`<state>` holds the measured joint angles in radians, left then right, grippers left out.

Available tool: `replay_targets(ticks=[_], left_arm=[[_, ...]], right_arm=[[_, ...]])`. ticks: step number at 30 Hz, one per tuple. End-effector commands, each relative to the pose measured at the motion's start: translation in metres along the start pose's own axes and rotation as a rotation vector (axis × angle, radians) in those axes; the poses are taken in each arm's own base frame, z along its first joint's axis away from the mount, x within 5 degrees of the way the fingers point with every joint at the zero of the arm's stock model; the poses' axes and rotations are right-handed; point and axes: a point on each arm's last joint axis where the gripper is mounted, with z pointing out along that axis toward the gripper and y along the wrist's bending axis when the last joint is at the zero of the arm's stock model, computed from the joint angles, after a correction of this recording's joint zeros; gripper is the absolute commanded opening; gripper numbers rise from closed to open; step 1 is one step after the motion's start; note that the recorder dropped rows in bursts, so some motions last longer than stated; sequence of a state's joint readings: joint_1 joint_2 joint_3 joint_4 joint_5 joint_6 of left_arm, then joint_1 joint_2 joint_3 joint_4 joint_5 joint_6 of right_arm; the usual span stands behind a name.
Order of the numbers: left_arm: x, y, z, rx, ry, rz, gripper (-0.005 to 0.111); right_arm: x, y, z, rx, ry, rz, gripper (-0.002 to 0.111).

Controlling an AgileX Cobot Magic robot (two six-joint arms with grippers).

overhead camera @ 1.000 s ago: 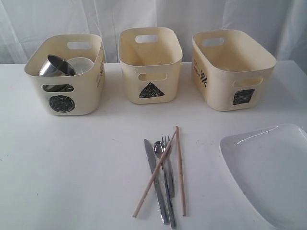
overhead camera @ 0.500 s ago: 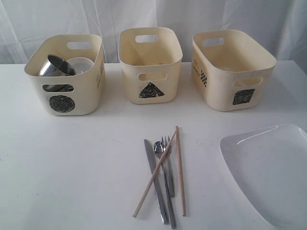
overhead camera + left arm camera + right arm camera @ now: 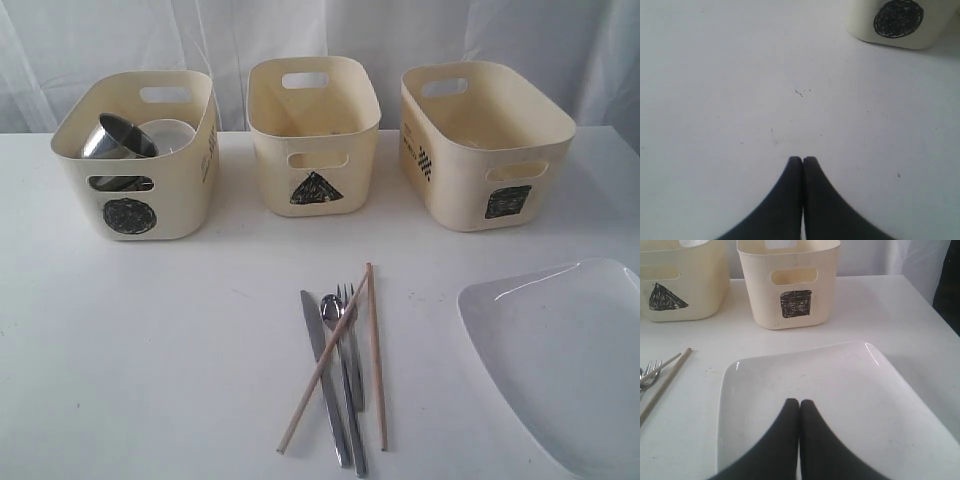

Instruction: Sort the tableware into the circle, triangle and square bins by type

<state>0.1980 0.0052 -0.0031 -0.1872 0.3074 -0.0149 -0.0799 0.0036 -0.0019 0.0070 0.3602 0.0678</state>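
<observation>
looks like a staged test lab; white curtain backdrop [image 3: 100,40], plain white table [image 3: 150,350], cream bins [image 3: 275,185] with hand-drawn shapes

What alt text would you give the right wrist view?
The shut right hand hangs over a large white plate on the table. Beyond the plate stand the square-marked bin and the triangle-marked bin; chopsticks and a fork lie beside it.

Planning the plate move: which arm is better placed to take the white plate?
Right. The right pincer hangs shut over the white plate, near the square bin; the left pincer faces only table by the circle bin.
</observation>
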Motion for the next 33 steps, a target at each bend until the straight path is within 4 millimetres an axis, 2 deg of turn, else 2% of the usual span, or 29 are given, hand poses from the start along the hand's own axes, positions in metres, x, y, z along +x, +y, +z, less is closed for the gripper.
replay_targets(ticks=[1,29,33], left_arm=[[0.0018,-0.0003,0.0001,0.005,0.009,0.005,0.0],[0.0011,-0.0002,0.0001,0.004,0.001,0.011,0.0],[0.0011,-0.0002,0.0001,0.004,0.001,0.011,0.0]], right_arm=[[-0.0004,0.0,0.0,0.0,-0.012,0.001,0.0],[-0.0004,0.0,0.0,0.0,-0.012,0.003,0.0],[-0.0004,0.0008,-0.0001,-0.009,-0.011,0.118,0.0]])
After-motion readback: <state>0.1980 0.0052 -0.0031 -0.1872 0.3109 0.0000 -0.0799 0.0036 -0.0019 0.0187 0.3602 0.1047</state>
